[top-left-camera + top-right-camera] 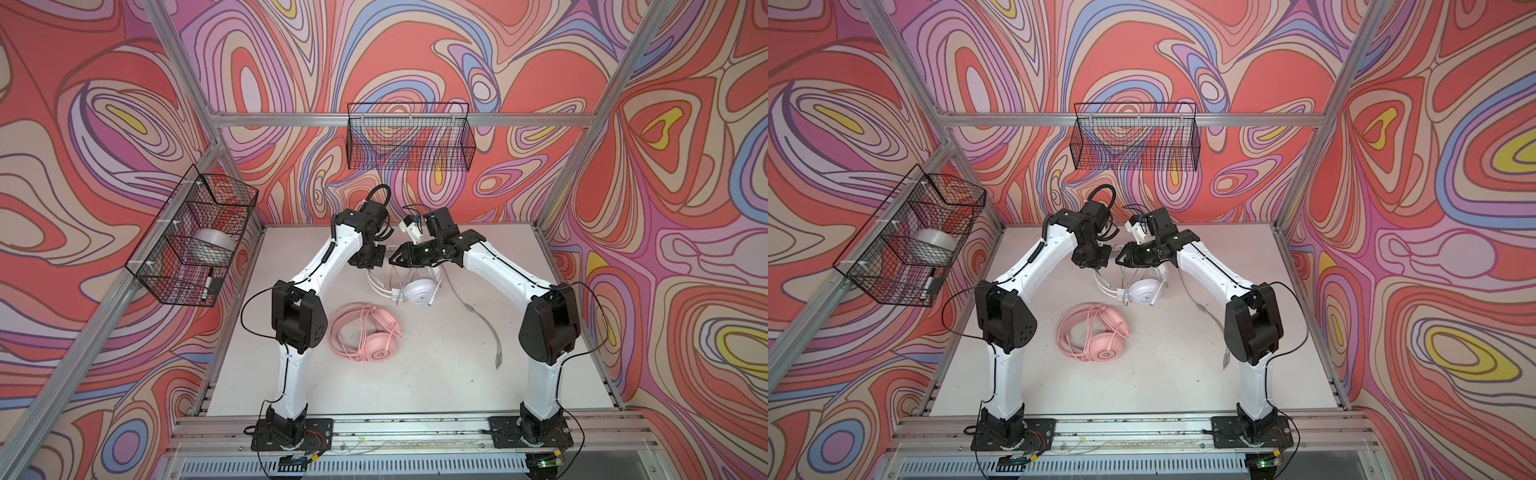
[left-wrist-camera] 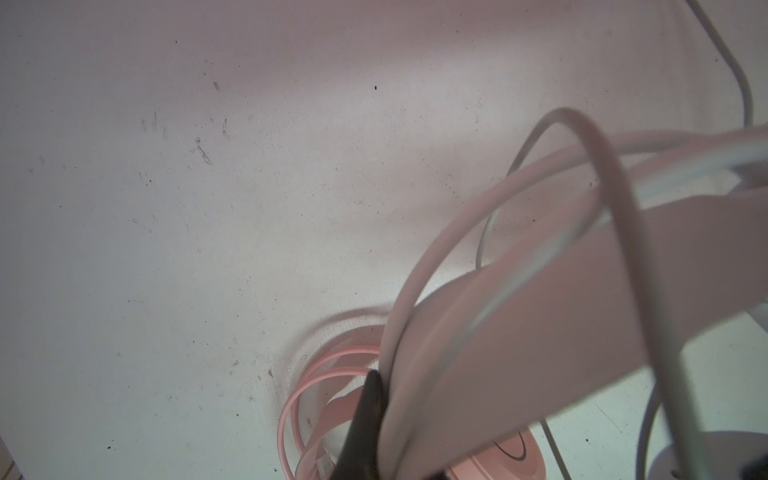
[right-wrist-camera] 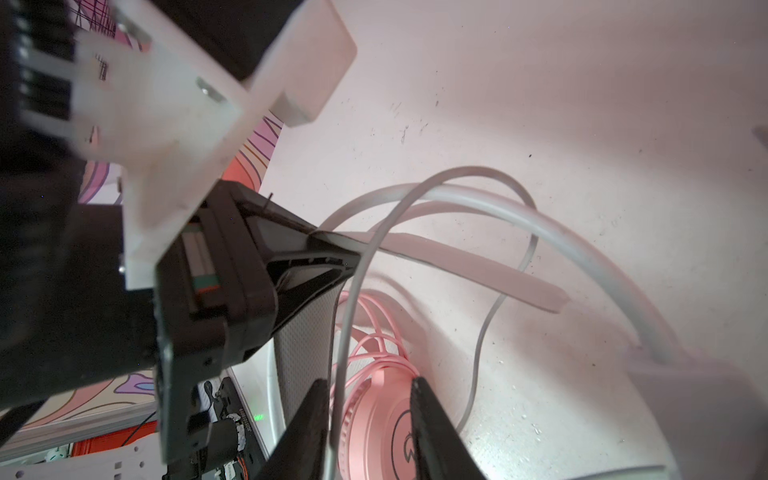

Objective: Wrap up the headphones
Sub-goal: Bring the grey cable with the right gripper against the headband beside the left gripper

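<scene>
The white headphones [image 1: 420, 291] [image 1: 1144, 291] stand at mid-table, their headband [image 2: 540, 311] lifted. My left gripper [image 1: 368, 261] [image 1: 1095, 262] [image 2: 399, 415] is shut on that headband; one dark finger [image 2: 365, 424] shows and the other is hidden behind the band. My right gripper [image 1: 392, 259] [image 1: 1119, 261] [image 3: 370, 419] faces it, jaws apart, with the grey cable [image 3: 353, 316] running between them close to one finger [image 3: 313, 415]. The cable's loose end trails right over the table [image 1: 482, 320]. The pink headphones [image 1: 370, 332] [image 1: 1096, 336] [image 3: 374, 440] lie nearer the front, cable wound around them.
A wire basket [image 1: 191, 241] on the left wall holds a tape roll [image 1: 212, 245] and a marker. A second wire basket [image 1: 411, 141] hangs on the back wall. Metal frame posts edge the white table [image 1: 415, 386].
</scene>
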Robot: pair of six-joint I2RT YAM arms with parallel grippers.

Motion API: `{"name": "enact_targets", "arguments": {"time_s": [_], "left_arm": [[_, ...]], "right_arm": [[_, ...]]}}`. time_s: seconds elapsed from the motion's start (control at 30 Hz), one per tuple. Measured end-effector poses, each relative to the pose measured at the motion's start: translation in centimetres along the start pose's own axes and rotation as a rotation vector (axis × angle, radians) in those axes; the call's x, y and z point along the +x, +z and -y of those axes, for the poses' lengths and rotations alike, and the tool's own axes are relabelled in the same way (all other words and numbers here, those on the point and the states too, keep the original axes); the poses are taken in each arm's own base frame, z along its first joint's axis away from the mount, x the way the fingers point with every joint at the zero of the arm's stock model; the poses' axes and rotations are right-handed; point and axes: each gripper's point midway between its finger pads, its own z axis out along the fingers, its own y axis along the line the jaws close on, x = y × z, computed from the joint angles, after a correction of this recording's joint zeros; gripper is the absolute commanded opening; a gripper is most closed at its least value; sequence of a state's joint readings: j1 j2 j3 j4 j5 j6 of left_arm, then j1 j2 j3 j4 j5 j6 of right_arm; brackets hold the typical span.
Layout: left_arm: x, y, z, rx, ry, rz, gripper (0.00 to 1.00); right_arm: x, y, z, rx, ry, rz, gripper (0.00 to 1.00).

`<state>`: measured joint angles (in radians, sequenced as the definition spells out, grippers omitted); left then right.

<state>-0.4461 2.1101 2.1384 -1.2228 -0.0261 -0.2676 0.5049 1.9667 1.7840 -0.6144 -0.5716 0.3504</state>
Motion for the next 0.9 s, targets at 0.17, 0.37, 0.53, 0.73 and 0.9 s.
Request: {"name": "enact_targets", "arguments": {"time_s": [0.17, 0.37, 0.53, 0.73, 0.9], "left_arm": [[-0.1, -0.1, 0.0, -0.001, -0.006, 0.003, 0.0], [-0.1, 0.1, 0.0, -0.003, -0.007, -0.002, 0.0], [0.0, 0.2, 0.0, -0.004, -0.015, -0.004, 0.0], [-0.1, 0.2, -0.3, -0.02, -0.021, 0.001, 0.0], [-0.1, 0.2, -0.4, -0.027, -0.023, 0.001, 0.0]], "right_arm": [[-0.4, 0.0, -0.2, 0.004, -0.004, 0.004, 0.35], [-0.1, 0.2, -0.2, 0.012, 0.004, -0.01, 0.32], [-0.3, 1.1, -0.3, 0.018, 0.002, -0.02, 0.18], [-0.5, 1.5, 0.7, 0.078, 0.038, 0.008, 0.02], [-0.4, 1.4, 2.4, 0.148, 0.079, 0.053, 0.0]]}}
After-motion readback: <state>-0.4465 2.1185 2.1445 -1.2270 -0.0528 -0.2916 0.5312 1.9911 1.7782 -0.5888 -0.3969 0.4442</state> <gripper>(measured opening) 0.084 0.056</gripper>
